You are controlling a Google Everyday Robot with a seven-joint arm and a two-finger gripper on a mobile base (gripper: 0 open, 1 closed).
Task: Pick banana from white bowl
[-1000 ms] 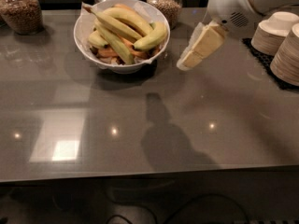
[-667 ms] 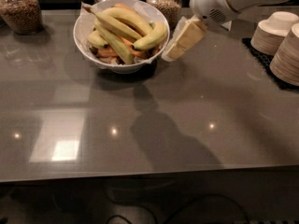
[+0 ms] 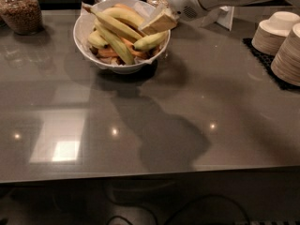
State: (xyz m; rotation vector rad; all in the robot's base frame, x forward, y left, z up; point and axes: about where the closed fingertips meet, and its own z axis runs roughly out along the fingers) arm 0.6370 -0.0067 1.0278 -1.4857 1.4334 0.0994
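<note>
Hand (image 3: 158,21) shifted left, now over bowl (image 3: 125,68) rim near banana (image 3: 117,27); gripper partly open, whether closing cannot be told; grasp judged imminent.

The smooth cream plastic hand (image 3: 152,26) hovers over the glossy ceramic white bowl (image 3: 123,68) on a polished tabletop (image 3: 220,97).

The gripper (image 3: 151,26) has swung in over the white bowl (image 3: 123,68).

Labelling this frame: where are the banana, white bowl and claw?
banana (image 3: 114,26), camera view, middle of its peel.
white bowl (image 3: 123,69), camera view, front outer wall.
claw (image 3: 151,26), camera view, tip over bowl's right side.
</note>
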